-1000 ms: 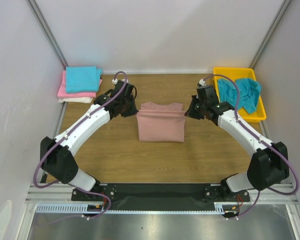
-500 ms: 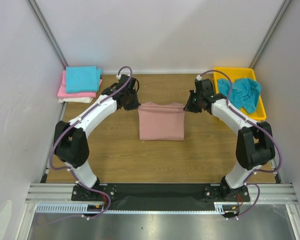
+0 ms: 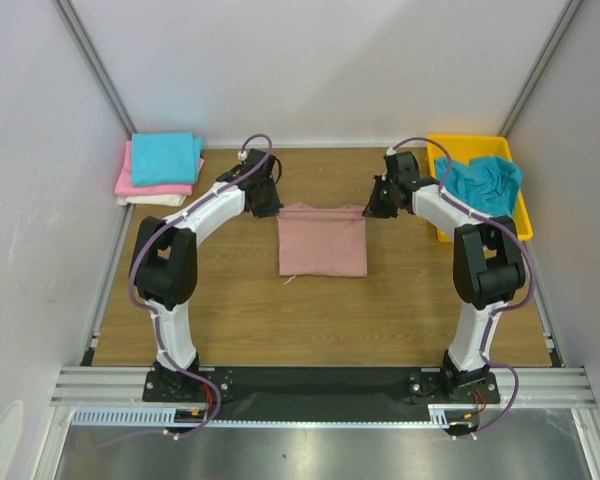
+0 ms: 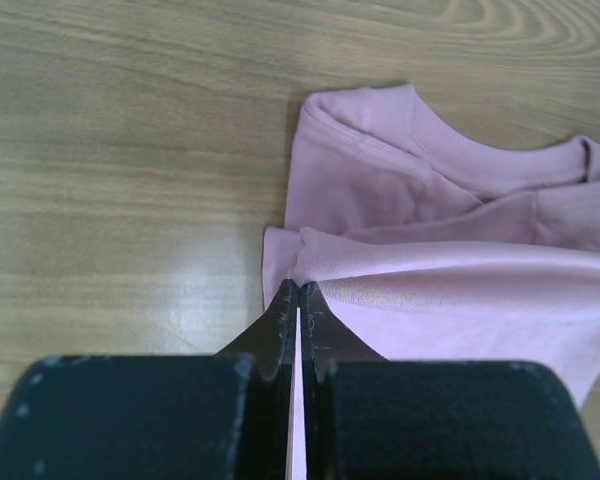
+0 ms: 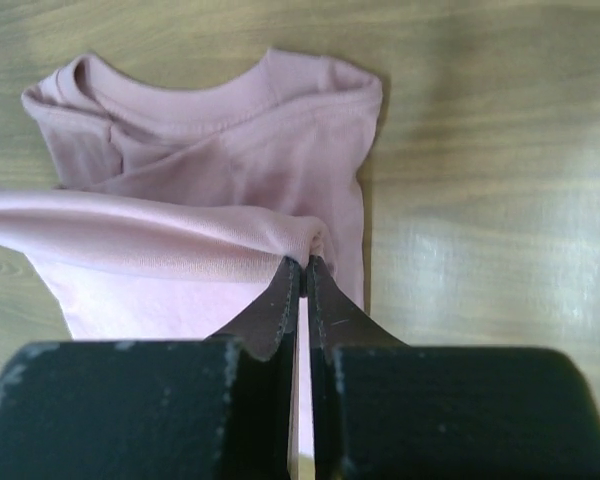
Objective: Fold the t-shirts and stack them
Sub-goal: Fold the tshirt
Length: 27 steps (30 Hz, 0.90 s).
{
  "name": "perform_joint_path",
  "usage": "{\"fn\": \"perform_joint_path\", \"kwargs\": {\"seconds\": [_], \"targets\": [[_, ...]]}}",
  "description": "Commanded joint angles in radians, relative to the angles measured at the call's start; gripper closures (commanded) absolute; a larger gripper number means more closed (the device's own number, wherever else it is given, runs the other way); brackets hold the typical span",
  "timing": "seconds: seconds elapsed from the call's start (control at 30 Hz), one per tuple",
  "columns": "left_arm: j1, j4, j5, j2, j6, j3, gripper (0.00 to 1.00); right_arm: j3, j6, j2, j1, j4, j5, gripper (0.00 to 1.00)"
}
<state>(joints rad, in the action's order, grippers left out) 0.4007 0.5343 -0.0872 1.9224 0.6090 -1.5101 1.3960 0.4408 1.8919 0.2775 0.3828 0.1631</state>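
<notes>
**Fold Edge Carried Toward Collar**

The left end effector (image 4: 299, 285) and right end effector (image 5: 302, 262) each pinch the folded edge of the dusty-pink shirt (image 3: 323, 245) at the middle of the desk (image 3: 230, 310). Since one second ago, both have moved away from the bases, bringing that edge nearer the collar.

Reaching far forward to either side of the dusty-pink t-shirt (image 3: 322, 245).
Pinching its far left corner with the left gripper (image 3: 271, 207) and its far right corner with the right gripper (image 3: 372, 208), jaws pressed tight on bunched cloth; elbows raised well out beside the shirt, forearms angling inward toward its far edge.
</notes>
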Motion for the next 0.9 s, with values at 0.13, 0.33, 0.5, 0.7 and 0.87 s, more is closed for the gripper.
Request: {"fn": "perform_joint_path", "kwargs": {"seconds": [0.13,0.33,0.5,0.7,0.87], "targets": [[-0.037,-0.023,-0.045,0.066,-0.017,-0.076,0.92,0.148,-0.043,0.119,-0.026,0.001,-0.005,0.97],[-0.039,-0.033,-0.045,0.084,-0.051,-0.087,0.42,0.187,-0.05,0.134,-0.032,-0.005,-0.004,0.57],[-0.039,-0.014,-0.056,0.027,-0.087,-0.134,0.23,0.247,-0.044,0.098,-0.035,0.007,0.009,0.24],[-0.036,-0.198,0.154,-0.147,-0.057,-0.029,0.2,0.183,0.051,0.004,-0.034,-0.073,0.136,0.24],[-0.026,-0.55,0.271,-0.243,0.122,0.214,0.17,0.011,0.189,-0.025,-0.034,-0.358,0.288,0.24]]}}
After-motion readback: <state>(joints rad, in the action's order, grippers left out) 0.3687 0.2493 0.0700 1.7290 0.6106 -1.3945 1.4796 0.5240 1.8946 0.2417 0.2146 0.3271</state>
